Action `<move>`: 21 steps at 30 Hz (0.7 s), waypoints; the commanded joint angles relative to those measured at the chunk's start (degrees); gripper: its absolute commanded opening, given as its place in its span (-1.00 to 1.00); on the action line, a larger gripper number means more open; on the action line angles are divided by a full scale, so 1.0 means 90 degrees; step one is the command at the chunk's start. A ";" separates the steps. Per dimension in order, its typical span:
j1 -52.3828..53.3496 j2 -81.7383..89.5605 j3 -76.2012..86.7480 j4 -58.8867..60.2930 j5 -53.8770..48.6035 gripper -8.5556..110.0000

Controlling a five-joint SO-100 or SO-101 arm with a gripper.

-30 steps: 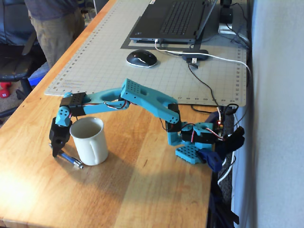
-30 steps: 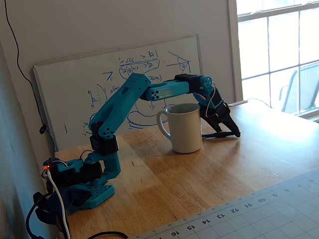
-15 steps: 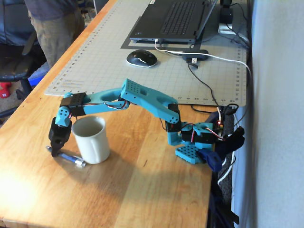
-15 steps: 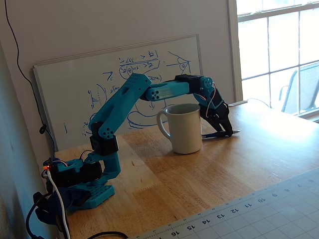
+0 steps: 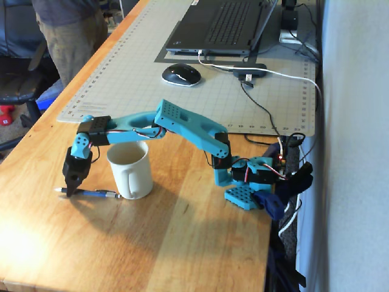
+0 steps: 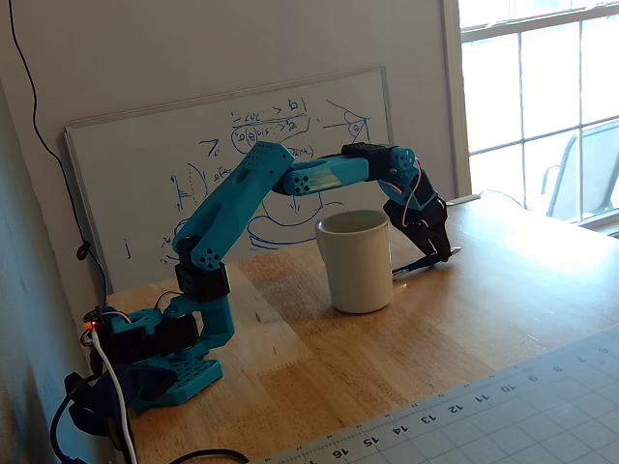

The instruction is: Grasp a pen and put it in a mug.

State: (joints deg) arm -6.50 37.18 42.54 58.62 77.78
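The dark pen (image 5: 97,194) lies on the wooden table just left of the cream-white mug (image 5: 131,171) in a fixed view; its silvery tip sticks out to the left. My gripper (image 5: 70,191) points down at a slant onto the pen near that tip, with its jaws closed narrowly around it. The pen still looks level with the table. In the other fixed view the mug (image 6: 356,261) stands upright in front, and the gripper (image 6: 441,255) holds the pen (image 6: 416,265) behind and to the right of it. The mug looks empty.
A grey cutting mat (image 5: 134,73) with a laptop (image 5: 222,27), a mouse (image 5: 180,74) and cables lies beyond the arm. The arm's base (image 5: 249,182) sits at the table's right edge. A person (image 5: 70,30) stands at the far left. A whiteboard (image 6: 232,164) leans on the wall.
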 commanded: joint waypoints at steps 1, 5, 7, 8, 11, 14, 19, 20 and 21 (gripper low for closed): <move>0.0098 0.1504 -0.0146 -0.0078 -0.0068 -0.78; 0.0078 0.2187 -0.0146 -0.0088 -0.0088 -0.78; 0.0068 0.2500 -0.0146 -0.0098 -0.0088 -0.78; 0.0068 0.2637 -0.0146 -0.0137 -0.0098 -0.78; 0.0098 0.2998 -0.0146 -0.0635 -0.0098 -0.78; 0.0107 0.3330 -0.0039 -0.1504 -0.0098 -0.78; 0.0107 0.3477 -0.0020 -0.2979 -0.0098 -0.78; 0.0107 0.3506 -0.0020 -0.3174 -0.0098 -0.78; 0.0117 0.3525 -0.0020 -0.3389 -0.0098 -0.78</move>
State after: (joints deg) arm -6.42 60.21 42.63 35.86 77.78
